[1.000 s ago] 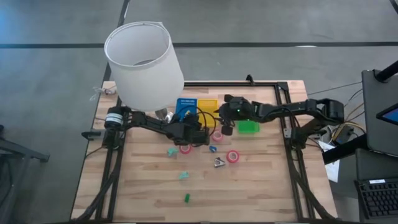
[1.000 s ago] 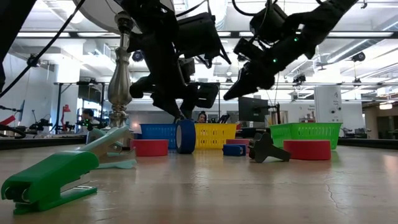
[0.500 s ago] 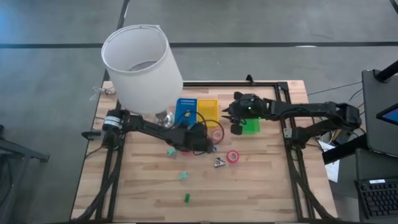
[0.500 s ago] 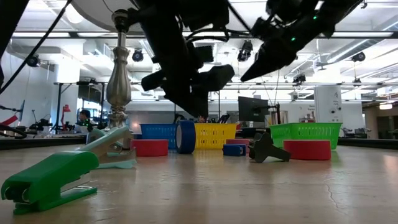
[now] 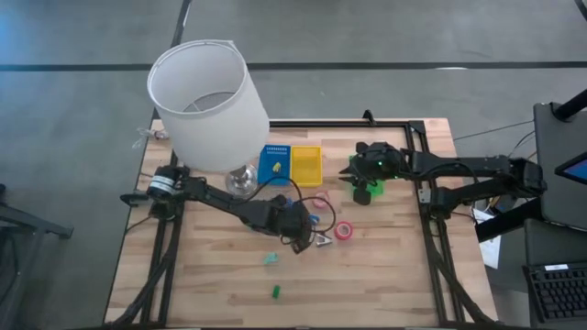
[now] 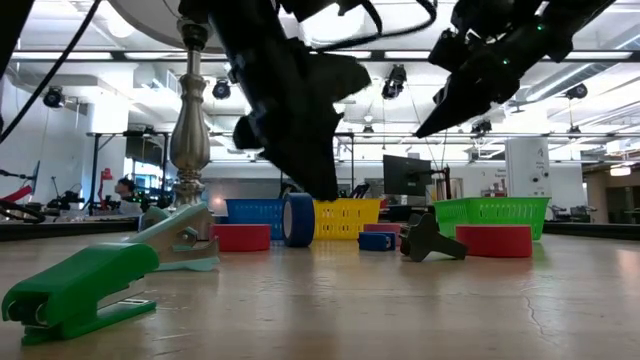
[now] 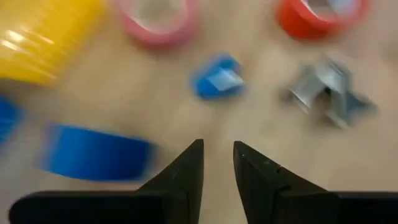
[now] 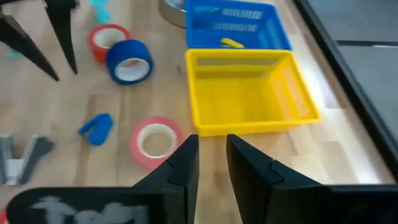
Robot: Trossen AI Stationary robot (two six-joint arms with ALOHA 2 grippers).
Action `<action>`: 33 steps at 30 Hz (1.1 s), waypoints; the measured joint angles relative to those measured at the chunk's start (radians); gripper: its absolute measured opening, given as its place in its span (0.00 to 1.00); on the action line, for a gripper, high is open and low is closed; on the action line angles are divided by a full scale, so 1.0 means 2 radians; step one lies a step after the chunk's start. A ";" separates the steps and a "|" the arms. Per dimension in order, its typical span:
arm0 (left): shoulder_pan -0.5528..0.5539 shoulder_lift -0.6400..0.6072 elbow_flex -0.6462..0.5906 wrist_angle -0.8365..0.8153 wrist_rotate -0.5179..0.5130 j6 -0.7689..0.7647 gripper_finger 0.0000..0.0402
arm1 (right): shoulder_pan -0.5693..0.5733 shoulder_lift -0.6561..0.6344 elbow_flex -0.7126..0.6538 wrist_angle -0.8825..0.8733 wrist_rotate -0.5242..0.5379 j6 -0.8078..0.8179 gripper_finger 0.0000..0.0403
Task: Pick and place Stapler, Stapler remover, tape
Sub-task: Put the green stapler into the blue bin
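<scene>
The silvery stapler remover (image 5: 324,240) (image 7: 326,93) lies flat on the wood beside a red tape roll (image 5: 344,230) (image 7: 320,12). A pink roll (image 5: 319,203) (image 8: 155,142) lies nearer the trays, and a third red roll (image 8: 106,38) sits by a blue tape roll (image 8: 130,62). A green stapler (image 5: 274,292) (image 6: 80,290) rests near the table's near edge. My left gripper (image 5: 299,238) (image 7: 217,146) hovers just left of the remover, fingers close together and holding nothing. My right gripper (image 5: 356,176) (image 8: 211,138) hangs over the green tray (image 5: 369,191), slightly open and empty.
A blue tray (image 5: 273,163) and a yellow tray (image 5: 306,163) stand at the far side. A tall lamp with a white shade (image 5: 206,101) stands at the far left. A small blue piece (image 7: 217,78) and a teal stapler (image 5: 271,259) lie mid-table. Bare wood lies to the near right.
My left gripper has moved toward the near edge and to the right, from beside the blue tape roll to a spot next to the stapler remover. My right gripper has pulled back rightward and upward, from near the pink roll to above the green tray.
</scene>
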 joint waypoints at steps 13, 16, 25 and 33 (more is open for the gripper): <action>-0.061 0.000 0.000 0.044 0.212 -0.015 0.23 | 0.011 0.005 -0.002 0.002 -0.017 0.047 0.19; -0.075 0.000 0.000 0.044 0.261 -0.060 0.23 | 0.018 0.005 -0.002 0.002 -0.017 0.048 0.20; -0.118 0.000 0.014 0.043 0.276 -0.228 0.23 | 0.033 0.005 -0.002 0.002 -0.016 0.032 0.23; -0.158 0.000 0.014 0.011 0.182 -0.342 0.23 | 0.033 0.005 -0.002 0.006 -0.016 -0.002 0.21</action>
